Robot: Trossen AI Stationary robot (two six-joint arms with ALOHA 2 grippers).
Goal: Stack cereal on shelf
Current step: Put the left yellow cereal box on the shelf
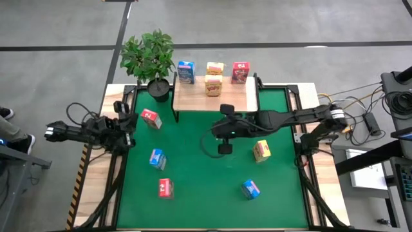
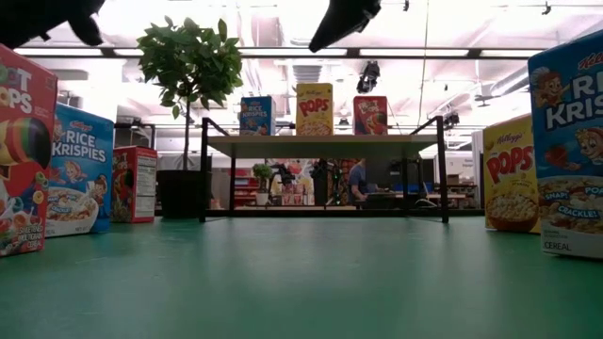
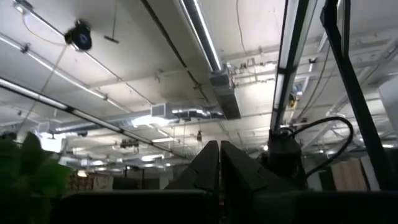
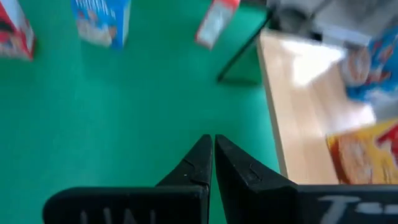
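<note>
The wooden shelf [image 1: 193, 98] stands at the mat's far edge. On it stand a blue box [image 1: 186, 72], a red box [image 1: 240, 72] and two yellow boxes, one [image 1: 213, 86] in front of the other [image 1: 215, 67]. On the green mat stand two red boxes [image 1: 151, 118] [image 1: 165, 187], two blue boxes [image 1: 158, 158] [image 1: 250, 188] and a yellow box [image 1: 261, 150]. My right gripper [image 4: 212, 140] is shut and empty. It hangs above the mat just in front of the shelf [image 1: 219, 131]. My left gripper [image 3: 219, 147] is shut and empty at the mat's left edge [image 1: 123, 122], pointing up at the ceiling.
A potted plant [image 1: 149, 59] stands at the shelf's far left corner. The shelf's black legs [image 2: 203, 169] [image 2: 443, 169] rise from the mat. Bare mat [image 1: 206, 174] lies between the boxes in the middle. The low view shows boxes close at both sides [image 2: 28, 160] [image 2: 570, 141].
</note>
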